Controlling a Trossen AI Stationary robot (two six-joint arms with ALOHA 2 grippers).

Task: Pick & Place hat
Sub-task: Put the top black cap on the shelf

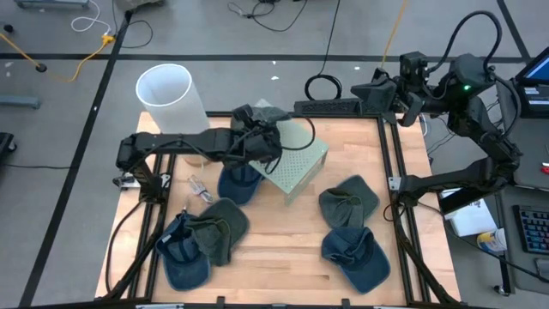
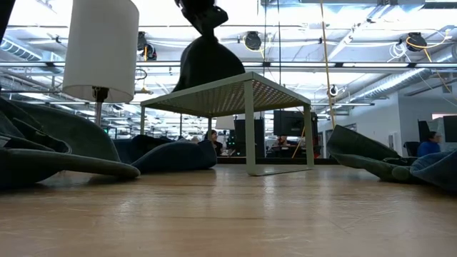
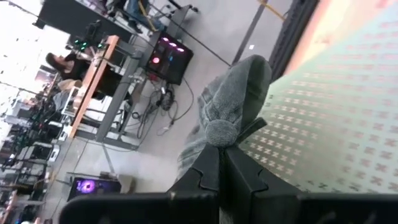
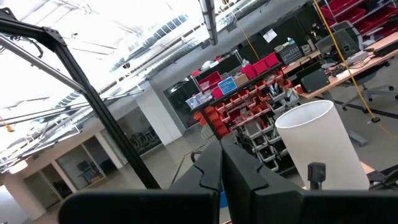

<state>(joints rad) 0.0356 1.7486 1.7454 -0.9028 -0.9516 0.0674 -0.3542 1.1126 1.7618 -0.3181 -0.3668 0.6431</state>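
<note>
My left gripper [image 1: 260,142] [image 3: 221,148] reaches out over the pale green mesh rack [image 1: 300,161] [image 2: 228,91] in the middle of the table. It is shut on a dark grey hat [image 1: 254,122] [image 2: 207,63] [image 3: 235,93]. Several other hats lie flat on the table: a blue one [image 1: 236,184] beside the rack, a grey-green one [image 1: 220,228], a blue one [image 1: 184,259], a grey one [image 1: 347,201] and a blue one [image 1: 357,254]. My right gripper [image 1: 367,90] [image 4: 222,154] waits shut beyond the table's far right corner. My left gripper pinches the grey hat between its two fingertips at the crown, by the round top button [image 3: 219,132]. The fingers come from above, slanting from the table's left. The hat hangs bunched below them [image 2: 207,63]. Its lower part reaches the rack's top; whether it rests there I cannot tell.
A white lamp shade [image 1: 171,94] [image 2: 100,46] stands at the table's far left corner. The rack takes up the middle toward the far edge. Bare wood [image 1: 283,240] shows between the hat groups near the front. Black frame rails [image 1: 399,172] run along both sides.
</note>
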